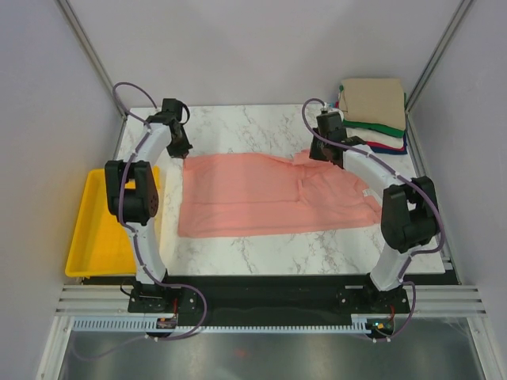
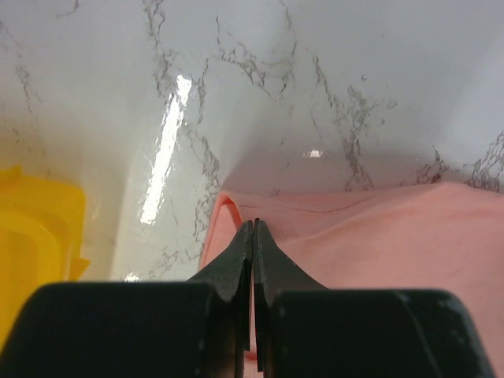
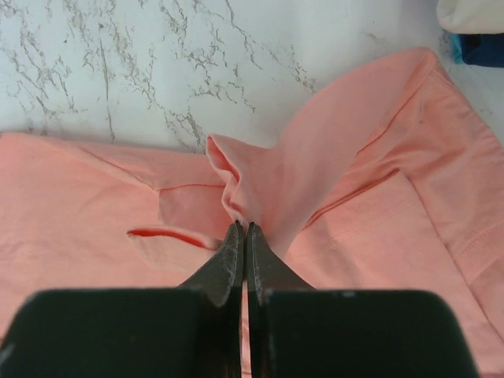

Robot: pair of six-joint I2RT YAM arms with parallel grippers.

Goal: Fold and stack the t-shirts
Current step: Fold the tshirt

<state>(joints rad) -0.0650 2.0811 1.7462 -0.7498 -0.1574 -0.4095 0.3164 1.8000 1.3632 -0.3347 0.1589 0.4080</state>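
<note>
I see the salmon t-shirt spread on the worktop, my left hand closed tight on its far left corner and my right hand pinching a raised fold at its far edge, near the folded stack.

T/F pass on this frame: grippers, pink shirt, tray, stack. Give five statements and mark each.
1. The right gripper pinches a raised fold of the pink t-shirt. True.
2. The left gripper is wide open above bare marble. False: its jaws are shut on the shirt's far left corner.
3. The yellow tray sits on the right side of the table. False: it is at the left edge, beside the left arm.
4. The stack of folded shirts is at the far right corner, with a tan shirt on top. True.
5. The pink t-shirt lies on the stack. False: it is spread on the table.
</note>
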